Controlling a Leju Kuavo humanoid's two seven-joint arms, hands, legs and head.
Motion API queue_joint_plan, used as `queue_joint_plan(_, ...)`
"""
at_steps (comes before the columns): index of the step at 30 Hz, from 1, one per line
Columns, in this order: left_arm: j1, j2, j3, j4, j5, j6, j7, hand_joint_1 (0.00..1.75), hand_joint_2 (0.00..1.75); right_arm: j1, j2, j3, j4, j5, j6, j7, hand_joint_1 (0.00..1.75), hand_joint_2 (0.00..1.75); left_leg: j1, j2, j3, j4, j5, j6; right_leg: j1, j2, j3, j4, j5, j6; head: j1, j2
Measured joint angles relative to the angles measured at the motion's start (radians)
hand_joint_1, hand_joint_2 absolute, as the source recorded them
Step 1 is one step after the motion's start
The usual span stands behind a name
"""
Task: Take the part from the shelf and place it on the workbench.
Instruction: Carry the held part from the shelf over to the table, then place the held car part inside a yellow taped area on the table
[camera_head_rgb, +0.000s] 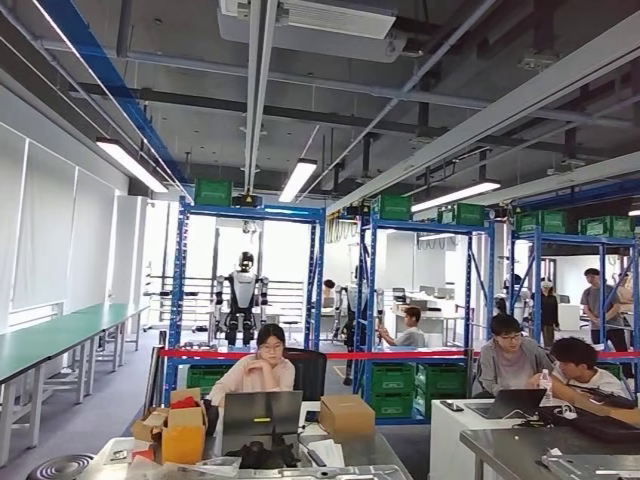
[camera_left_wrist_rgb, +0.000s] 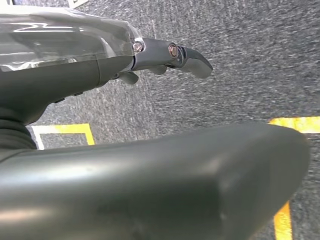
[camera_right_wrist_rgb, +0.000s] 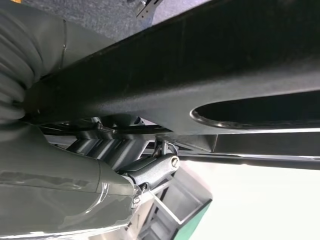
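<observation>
A big workshop hall is stretching out ahead in the head view, with blue shelf racks standing across the middle and green crates sitting along their tops. Another humanoid robot is standing between the uprights of the left rack, behind a red barrier tape. A person is sitting at a tabletop nearest the camera, facing a grey laptop, with cardboard boxes lying beside it. Two more people are sitting at a tabletop on the right. Long green workbenches are running along the left wall. Which item on the racks is the part cannot be told. In the left wrist view the left hand is hanging over grey carpet marked with yellow lines; its fingers are stretching out straight and holding nothing. In the right wrist view the right hand is lying close beside a dark part, and whether its fingers are open or closed cannot be told.
</observation>
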Motion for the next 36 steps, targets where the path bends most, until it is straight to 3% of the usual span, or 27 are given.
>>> queue_joint_plan(1,-0.001,0.0,0.0,0.0,0.0,0.0,0.0,0.0,1.75,-0.001,0.0,-0.001,0.0,0.0,0.0,0.0,1.75,1.75,-0.002,-0.001,0.009,-0.002,-0.005,-0.001,0.004,-0.001,0.025,-0.069,0.037,-0.01,0.0,0.0)
queue_joint_plan(3,-0.002,-0.001,0.0,0.0,-0.001,0.0,0.0,0.0,1.75,-0.003,0.0,-0.003,0.0,0.0,0.0,0.0,1.75,1.75,-0.001,-0.001,0.018,-0.008,-0.012,-0.008,0.013,0.0,0.056,-0.154,0.06,-0.026,0.0,0.0)
queue_joint_plan(7,-0.001,0.0,0.0,0.0,-0.003,-0.001,0.0,0.0,1.75,-0.005,0.001,-0.008,-0.001,0.0,0.0,-0.001,1.75,1.75,0.0,0.0,0.027,0.011,-0.017,-0.028,0.012,0.001,0.084,-0.186,0.061,-0.046,0.001,0.0)
queue_joint_plan(9,-0.005,0.001,0.0,0.0,-0.005,-0.001,0.0,0.0,1.75,-0.008,0.003,-0.009,-0.002,0.0,0.0,-0.001,1.75,1.75,0.002,0.0,-0.007,0.079,-0.052,-0.035,0.008,-0.002,0.102,-0.193,0.058,-0.051,0.001,0.0)
queue_joint_plan(12,-0.003,0.003,0.0,0.0,-0.006,-0.001,0.0,0.0,1.75,-0.004,0.004,-0.008,-0.002,0.0,0.0,-0.002,1.75,1.75,0.004,0.001,-0.112,0.232,-0.107,-0.045,0.008,-0.001,0.117,-0.193,0.043,-0.054,0.001,0.0)
queue_joint_plan(13,-0.001,0.003,0.0,0.0,-0.007,-0.001,0.0,0.0,1.75,-0.001,0.004,-0.008,-0.002,0.0,0.0,-0.002,1.75,1.75,0.005,0.001,-0.131,0.242,-0.1,-0.048,0.007,0.0,0.125,-0.193,0.035,-0.053,0.001,0.0)
queue_joint_plan(14,0.002,0.003,0.0,0.0,-0.007,-0.001,0.0,0.0,1.75,0.002,0.004,-0.008,-0.002,0.0,0.0,-0.002,1.75,1.75,0.007,0.001,-0.133,0.217,-0.073,-0.05,0.006,0.001,0.136,-0.192,0.027,-0.05,0.001,0.0)
queue_joint_plan(16,0.004,0.004,0.0,0.0,-0.007,-0.001,-0.001,0.0,1.75,0.004,0.004,-0.008,-0.001,0.0,0.0,-0.002,1.75,1.75,0.011,0.002,-0.106,0.105,0.015,-0.053,0.005,0.001,0.16,-0.192,0.006,-0.042,0.001,0.0)
queue_joint_plan(17,0.004,0.004,0.0,0.0,-0.007,-0.001,-0.001,0.0,1.75,0.004,0.004,-0.008,-0.001,0.0,0.0,-0.002,1.75,1.75,0.011,0.003,-0.093,0.052,0.04,-0.05,0.006,0.001,0.167,-0.191,-0.003,-0.037,0.001,0.0)
queue_joint_plan(18,0.003,0.004,0.0,0.0,-0.007,-0.002,-0.001,0.0,1.75,0.004,0.004,-0.009,-0.001,0.0,0.001,-0.002,1.75,1.75,0.009,0.004,-0.085,0.019,0.056,-0.045,0.007,0.001,0.17,-0.19,-0.01,-0.03,0.001,0.0)
queue_joint_plan(21,0.005,0.004,0.0,0.0,-0.008,-0.002,-0.001,0.0,1.75,0.005,0.005,-0.01,-0.001,0.0,0.002,-0.002,1.75,1.75,0.004,0.005,-0.073,0.002,0.044,-0.018,0.006,0.001,0.175,-0.181,-0.022,-0.013,0.001,0.001)
queue_joint_plan(23,0.005,0.005,0.0,0.0,-0.008,-0.002,-0.001,0.0,1.75,0.004,0.005,-0.01,-0.003,0.0,0.002,-0.003,1.75,1.75,0.008,0.005,-0.051,-0.002,0.031,-0.006,0.004,0.001,0.152,-0.122,-0.019,-0.002,0.001,0.001)
queue_joint_plan(25,0.003,0.005,0.0,0.0,-0.008,-0.002,-0.002,0.0,1.75,0.003,0.005,-0.01,-0.004,0.0,0.002,-0.004,1.75,1.75,0.009,0.004,-0.027,-0.004,0.013,0.0,0.0,0.0,0.074,0.005,-0.038,0.008,0.001,0.001)
queue_joint_plan(26,0.003,0.005,0.0,0.0,-0.008,-0.002,-0.001,0.0,1.75,0.005,0.004,-0.01,-0.004,0.0,0.002,-0.004,1.75,1.75,0.009,0.003,-0.015,-0.004,0.002,0.001,-0.001,0.0,0.026,0.068,-0.063,0.011,0.001,0.0)
queue_joint_plan(28,0.004,0.005,0.0,0.0,-0.008,-0.002,-0.001,0.0,1.75,0.009,0.004,-0.01,-0.004,0.0,0.002,-0.004,1.75,1.75,0.009,0.002,0.013,-0.004,-0.021,0.0,-0.002,0.0,-0.041,0.122,-0.105,0.012,0.001,0.0)
queue_joint_plan(29,0.005,0.005,0.0,0.0,-0.009,-0.002,-0.001,0.0,1.75,0.01,0.004,-0.01,-0.003,0.0,0.002,-0.004,1.75,1.75,0.009,0.0,0.03,-0.005,-0.034,-0.001,-0.002,0.0,-0.051,0.101,-0.101,0.009,0.001,0.0)
queue_joint_plan(30,0.005,0.005,0.0,0.0,-0.009,-0.002,-0.001,0.0,1.75,0.01,0.003,-0.01,-0.003,0.0,0.002,-0.004,1.75,1.75,0.008,-0.001,0.048,-0.005,-0.047,-0.003,0.0,0.0,-0.047,0.052,-0.073,0.004,0.001,0.0)
queue_joint_plan(32,0.004,0.004,0.0,0.0,-0.01,-0.002,-0.001,0.0,1.75,0.01,0.002,-0.01,-0.003,0.0,0.002,-0.004,1.75,1.75,0.008,-0.003,0.08,-0.008,-0.073,-0.008,0.008,0.001,-0.025,-0.076,0.041,-0.01,0.001,0.0)
queue_joint_plan(34,0.002,0.003,0.0,0.0,-0.011,-0.002,0.0,0.0,1.75,0.01,0.0,-0.01,-0.004,0.0,0.002,-0.003,1.75,1.75,0.008,-0.005,0.102,-0.015,-0.09,-0.018,0.016,0.005,-0.012,-0.142,0.111,-0.023,0.002,0.0)
queue_joint_plan(36,0.001,0.003,0.0,0.0,-0.012,-0.002,-0.001,0.0,1.75,0.009,-0.001,-0.011,-0.005,0.0,0.002,-0.003,1.75,1.75,0.007,-0.006,0.112,-0.018,-0.084,-0.03,0.017,0.008,0.003,-0.155,0.104,-0.035,0.002,0.0)
